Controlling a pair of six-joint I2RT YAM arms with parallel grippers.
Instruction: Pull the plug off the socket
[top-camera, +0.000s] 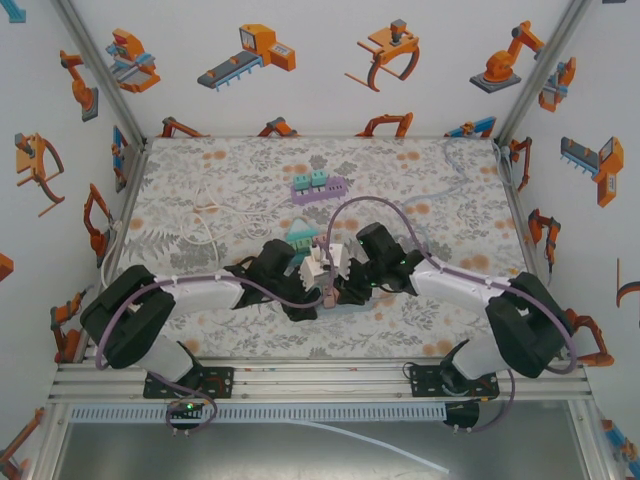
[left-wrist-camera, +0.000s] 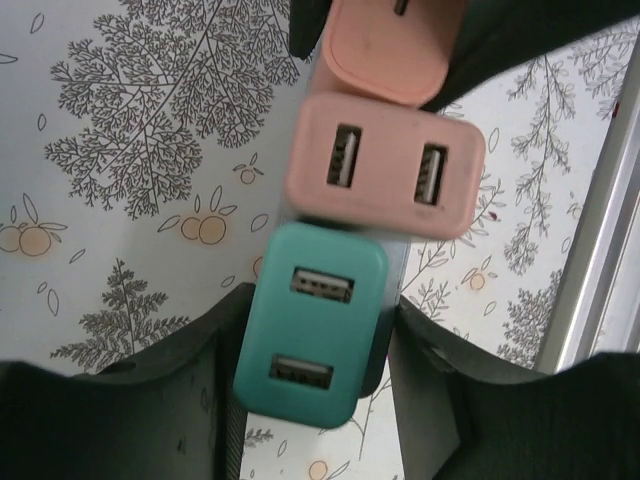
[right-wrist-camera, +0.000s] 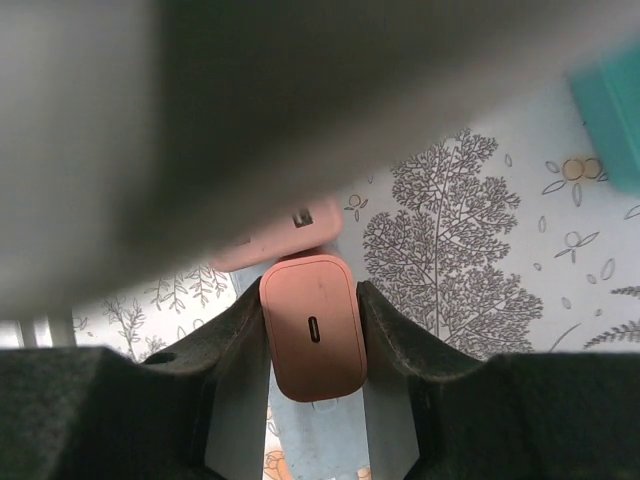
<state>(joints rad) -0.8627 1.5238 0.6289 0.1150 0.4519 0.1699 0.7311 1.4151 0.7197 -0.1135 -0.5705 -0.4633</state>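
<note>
Top external view: a flowered desk (top-camera: 200, 300) carries a purple strip (top-camera: 318, 186) and a white cable (top-camera: 205, 215) behind the arms. Mid-desk, the left gripper (left-wrist-camera: 312, 330) clamps the socket strip at a teal plug (left-wrist-camera: 310, 320) and the right gripper (right-wrist-camera: 312, 310) clamps a pink plug (right-wrist-camera: 312, 335). A second pink plug (left-wrist-camera: 385, 165) sits between them on the socket strip (left-wrist-camera: 394, 268).

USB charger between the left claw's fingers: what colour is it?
The USB charger is teal, clearest in the left wrist view.
</note>
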